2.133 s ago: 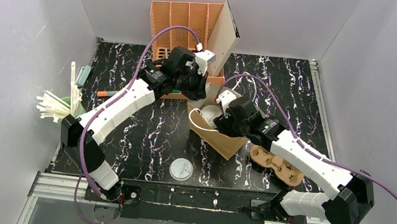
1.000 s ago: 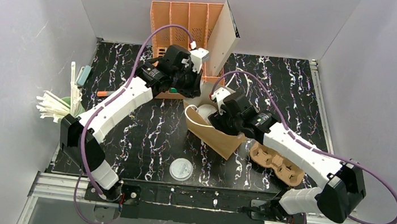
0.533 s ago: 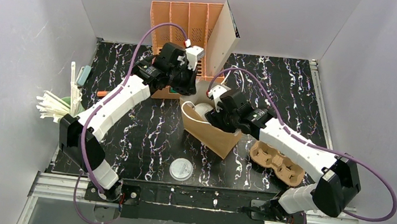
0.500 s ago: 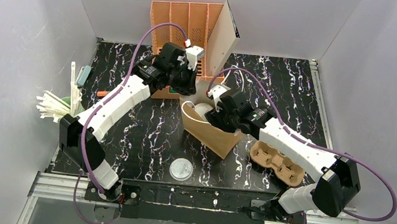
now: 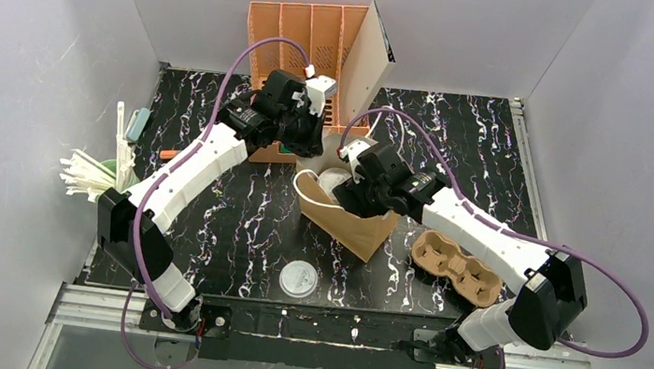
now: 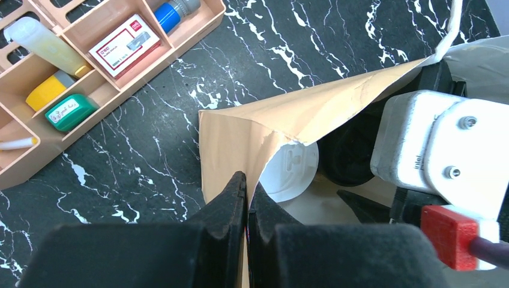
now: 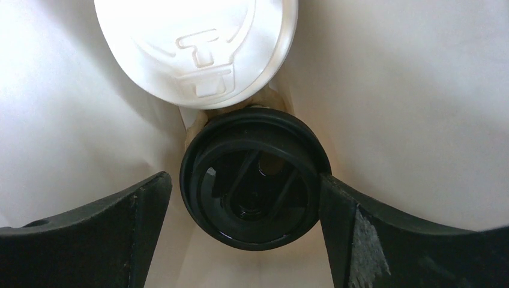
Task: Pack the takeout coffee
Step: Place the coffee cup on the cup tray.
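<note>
While the left fingers (image 6: 222,207) pinch the rim of the brown paper bag (image 6: 240,132), the right fingers (image 7: 108,228) sit spread beside the black-lidded takeout cup (image 7: 252,192) inside it, mid-frame. It looks light and crushable, so it is best gripped just below the lid.

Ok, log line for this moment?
left tool: shut on paper bag rim | right tool: open, inside bag, astride black lid | white lid: beside it

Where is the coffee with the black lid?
It's inside the brown paper bag in the middle of the table. In the right wrist view its black lid sits between the right gripper's fingers, right beside a white lid.
</note>
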